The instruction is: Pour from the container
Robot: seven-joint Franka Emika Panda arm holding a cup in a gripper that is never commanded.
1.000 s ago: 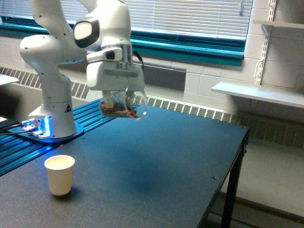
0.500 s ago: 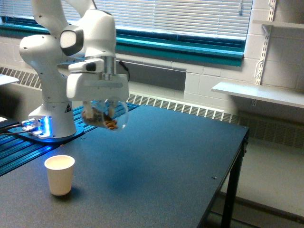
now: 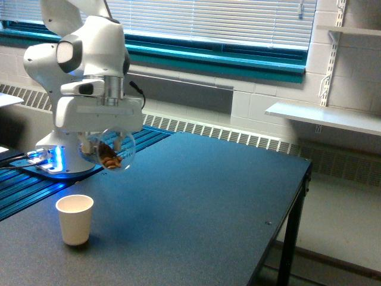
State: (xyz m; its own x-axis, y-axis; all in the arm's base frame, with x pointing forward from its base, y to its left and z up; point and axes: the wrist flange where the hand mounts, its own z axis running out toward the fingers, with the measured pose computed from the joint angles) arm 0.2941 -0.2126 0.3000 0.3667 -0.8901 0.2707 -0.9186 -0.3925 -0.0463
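My gripper (image 3: 102, 138) hangs from the white arm at the exterior view's left and is shut on the container (image 3: 109, 151), a clear round plastic cup with brown nut-like bits inside. The cup is tipped on its side in the air, well above the table. A white paper cup (image 3: 75, 219) stands upright on the dark table below it and a little toward the exterior view's left. The fingers are mostly hidden behind the cup and the gripper body.
The dark table (image 3: 196, 208) stretches toward the exterior view's right, ending at an edge and a leg (image 3: 288, 250). The arm's base (image 3: 65, 152) stands on a blue-lit ribbed platform at the left. A white wall shelf (image 3: 324, 116) and a window with blinds lie behind.
The arm has swung toward the exterior view's left and slightly lower, carrying the tipped clear cup from mid-table to nearly above the white paper cup. The paper cup has not moved.
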